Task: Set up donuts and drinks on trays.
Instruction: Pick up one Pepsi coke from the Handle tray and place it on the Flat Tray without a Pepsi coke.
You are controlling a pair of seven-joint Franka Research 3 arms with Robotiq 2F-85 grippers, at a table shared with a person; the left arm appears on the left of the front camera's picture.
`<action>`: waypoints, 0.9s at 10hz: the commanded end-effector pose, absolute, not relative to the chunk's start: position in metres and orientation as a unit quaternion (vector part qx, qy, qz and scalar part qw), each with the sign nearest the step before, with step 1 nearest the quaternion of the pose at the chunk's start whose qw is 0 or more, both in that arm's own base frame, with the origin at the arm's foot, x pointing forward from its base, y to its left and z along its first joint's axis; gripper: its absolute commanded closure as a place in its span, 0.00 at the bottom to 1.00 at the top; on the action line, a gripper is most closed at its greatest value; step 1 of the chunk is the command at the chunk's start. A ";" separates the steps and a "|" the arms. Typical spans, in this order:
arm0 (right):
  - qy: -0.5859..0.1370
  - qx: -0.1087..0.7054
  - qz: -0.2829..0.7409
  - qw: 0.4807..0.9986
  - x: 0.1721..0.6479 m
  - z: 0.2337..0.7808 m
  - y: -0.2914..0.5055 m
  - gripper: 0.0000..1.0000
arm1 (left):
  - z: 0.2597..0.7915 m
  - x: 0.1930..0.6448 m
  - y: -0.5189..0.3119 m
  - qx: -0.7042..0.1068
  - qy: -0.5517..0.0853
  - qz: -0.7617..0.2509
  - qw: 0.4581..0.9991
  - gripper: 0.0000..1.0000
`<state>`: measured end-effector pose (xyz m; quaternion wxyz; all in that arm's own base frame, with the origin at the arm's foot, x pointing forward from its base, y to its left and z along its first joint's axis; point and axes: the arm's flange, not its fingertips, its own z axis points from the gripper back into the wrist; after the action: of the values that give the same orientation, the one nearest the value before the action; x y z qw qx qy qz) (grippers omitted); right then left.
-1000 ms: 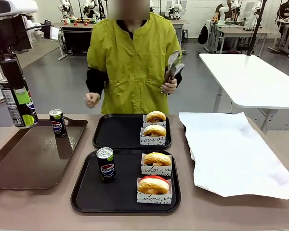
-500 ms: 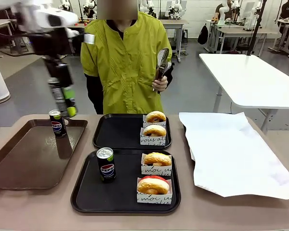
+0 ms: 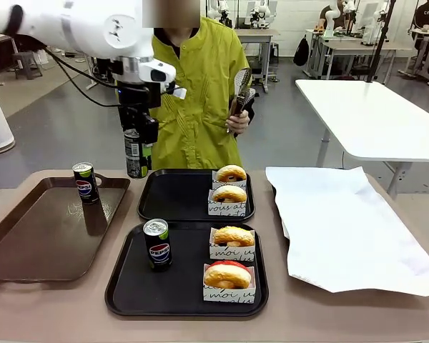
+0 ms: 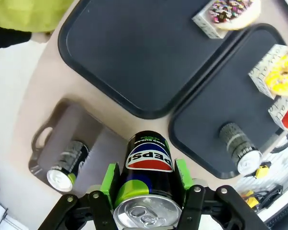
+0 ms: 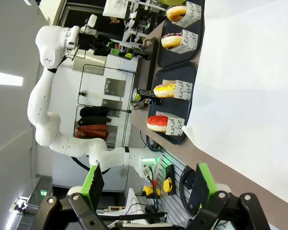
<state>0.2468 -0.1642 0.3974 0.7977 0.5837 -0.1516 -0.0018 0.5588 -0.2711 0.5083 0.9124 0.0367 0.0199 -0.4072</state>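
Black can point(image 3: 135, 153) clamped in left gripper point(image 3: 136, 151) fingers, held aloft over far tray's point(image 3: 173, 196) left edge. Near tray point(image 3: 132, 286): one can point(image 3: 157, 244), two donuts point(image 3: 230, 254). Right gripper point(image 5: 148, 188) fingers wide, empty, above counter point(image 5: 259, 167).

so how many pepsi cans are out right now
3. One can stands on the near black tray, one on the brown tray, and one is held in the left pincer above the table, beside the far black tray.
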 end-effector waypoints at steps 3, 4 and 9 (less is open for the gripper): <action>-0.165 0.591 0.001 0.789 0.250 0.398 -0.164 0.00 | 0.507 0.569 -0.285 0.020 0.025 -0.421 0.906 0.42; -0.165 0.591 0.001 0.789 0.250 0.398 -0.164 0.00 | 0.493 0.575 -0.284 0.035 0.023 -0.413 0.910 0.42; -0.165 0.591 0.001 0.789 0.250 0.398 -0.164 0.00 | 0.490 0.576 -0.287 0.031 0.025 -0.415 0.909 0.42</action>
<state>0.2468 -0.1641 0.3975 0.7977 0.5837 -0.1516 -0.0017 0.5761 -0.2869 0.4894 0.9088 0.0307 0.0258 -0.4152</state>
